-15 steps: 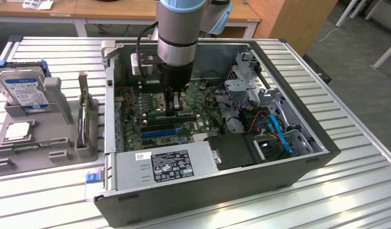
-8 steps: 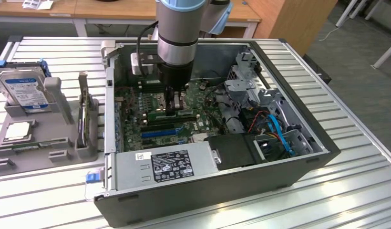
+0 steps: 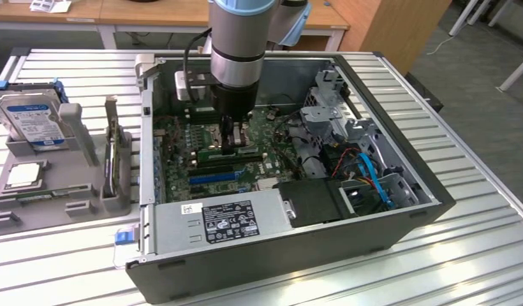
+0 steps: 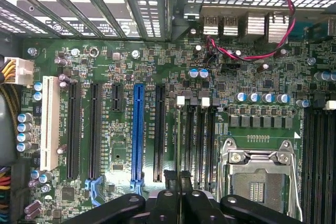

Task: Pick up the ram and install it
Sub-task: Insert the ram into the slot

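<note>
One thin green ram [image 3: 251,153] — perhaps gripped

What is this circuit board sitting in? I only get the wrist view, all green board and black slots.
Observer: It lies in an open computer case that stands on a slatted metal table.
Operator: And what carries my camera?
Observer: An arm pointing straight down into the case. Right under its gripper is a narrow green stick, the ram. I cannot tell whether it is seated.
Operator: Is there anything outside the box?
Observer: Yes. At the exterior view's left, a gray holder carries a hard drive with a blue label and a square silver processor chip.
</note>
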